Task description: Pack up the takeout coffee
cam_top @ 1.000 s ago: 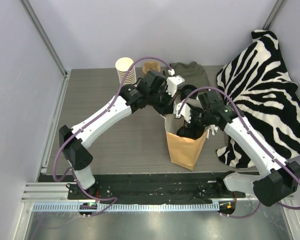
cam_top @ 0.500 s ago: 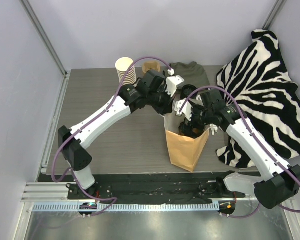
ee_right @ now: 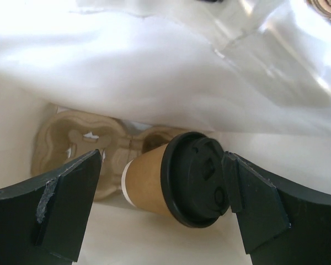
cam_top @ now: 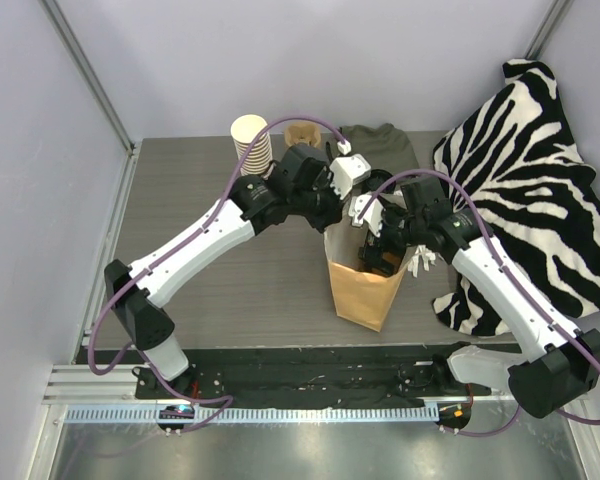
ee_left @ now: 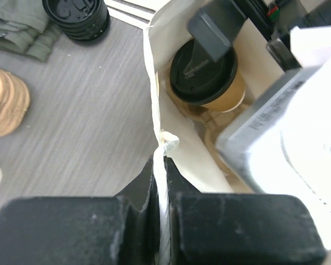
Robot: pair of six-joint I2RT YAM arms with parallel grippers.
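Top view: illumination is even, diffuse and moderately bright. Soft, faint shadows lie on the table (cam_top: 180, 200) under both arms. The metal ledge (cam_top: 310, 455) at the bottom edge shows dull reflections. Left wrist view: the left gripper (ee_left: 161, 182) fills the lower frame, dark and out of focus, while the paper bag (ee_left: 151, 83) rim is sharp. Right wrist view: the bag interior is overexposed to near white at the top. The takeout coffee (ee_right: 154, 185) is correctly exposed, its black lid showing a faint sheen

At the bench's (cam_top: 235, 300) far edge I see a stack of paper cups (cam_top: 251, 140), a folded green cloth (cam_top: 385, 145) and black lids (ee_left: 77, 16) just beside it — a zebra-striped blanket (cam_top: 530, 180) drapes the right side.
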